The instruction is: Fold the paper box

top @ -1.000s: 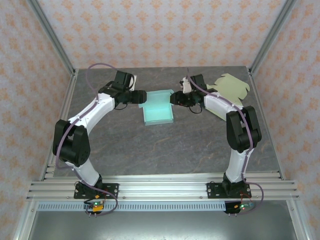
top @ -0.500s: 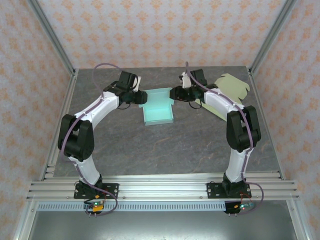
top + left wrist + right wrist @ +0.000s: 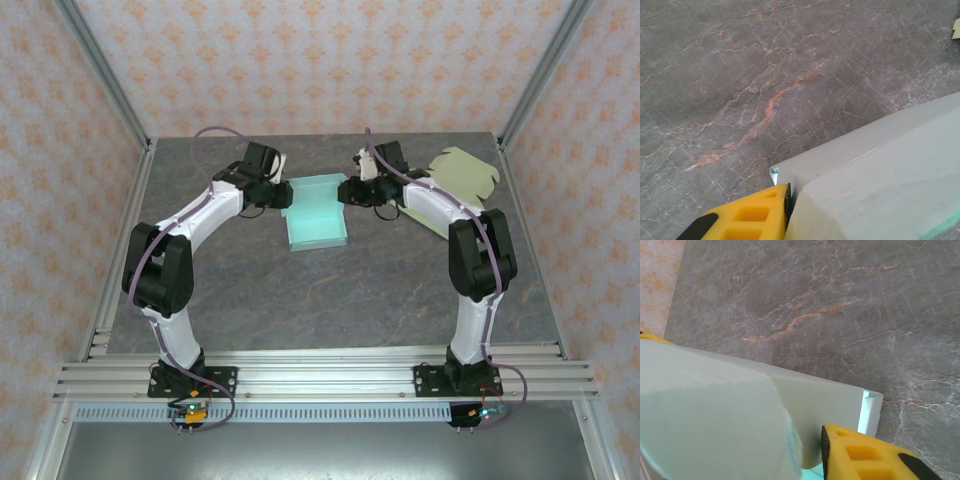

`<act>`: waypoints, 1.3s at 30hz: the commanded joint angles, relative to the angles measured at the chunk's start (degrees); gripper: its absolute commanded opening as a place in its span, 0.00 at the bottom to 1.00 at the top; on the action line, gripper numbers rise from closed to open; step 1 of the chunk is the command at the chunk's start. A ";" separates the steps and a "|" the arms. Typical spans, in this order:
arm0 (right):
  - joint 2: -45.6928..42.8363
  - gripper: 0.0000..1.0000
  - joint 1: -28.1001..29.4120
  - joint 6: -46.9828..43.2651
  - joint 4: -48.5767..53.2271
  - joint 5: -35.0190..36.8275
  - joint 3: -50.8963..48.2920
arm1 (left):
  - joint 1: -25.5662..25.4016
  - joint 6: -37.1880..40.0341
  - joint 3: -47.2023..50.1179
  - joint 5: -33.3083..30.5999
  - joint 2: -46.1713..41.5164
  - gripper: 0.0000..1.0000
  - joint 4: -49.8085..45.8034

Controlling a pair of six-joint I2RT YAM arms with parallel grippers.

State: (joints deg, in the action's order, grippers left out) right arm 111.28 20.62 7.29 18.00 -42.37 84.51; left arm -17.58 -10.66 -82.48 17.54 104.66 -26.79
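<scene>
1. Left claw [image 3: 283, 194] is closed narrowly on the paper box [image 3: 316, 214] at its left wall. One yellow finger [image 3: 750, 217] presses the paper, and the flap hides its partner.
2. Right claw [image 3: 346, 192] meets the right wall, but its grip cannot be told.
3. The box lies far-centre on the grey marbled desk [image 3: 300, 290].
4. Patterned wallpaper [image 3: 320, 60] encloses the cell, and a cream sheet [image 3: 465, 172] lies far right.

Paper box [image 3: 315, 215]: pale mint-green, partly folded. Flat base panel lies on grey marbled tabletop [image 3: 330, 300], far centre. Far-end flaps lifted on both sides; near edge is folded up.
</scene>
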 commanded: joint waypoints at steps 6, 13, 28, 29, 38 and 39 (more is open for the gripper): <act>-1.82 0.24 2.50 1.35 -2.88 1.55 -2.17 | -2.49 -10.20 -1.16 -1.02 0.31 0.12 -0.98; -3.79 0.24 2.56 0.33 -3.52 2.81 -6.61 | -4.39 -17.47 4.91 -4.14 -2.10 0.10 3.66; -15.07 0.45 2.31 3.35 -5.32 3.07 -17.24 | -15.04 -15.79 17.05 -23.71 -9.33 0.10 8.58; -16.60 0.48 2.31 5.01 -6.03 2.64 -18.21 | -15.64 -15.80 17.53 -25.31 -9.60 0.10 9.00; -30.58 0.61 1.71 18.57 -10.45 9.06 -29.62 | -21.22 -15.50 21.28 -39.13 -11.06 0.08 12.56; -31.90 0.62 1.62 19.19 -9.47 10.58 -29.63 | -21.43 -15.74 21.83 -40.32 -11.22 0.07 13.10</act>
State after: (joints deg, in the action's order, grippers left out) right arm 82.72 22.46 21.32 10.07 -36.71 55.57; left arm -38.76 -26.96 -62.17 -14.39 94.87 -14.96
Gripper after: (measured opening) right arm 0.620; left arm 0.081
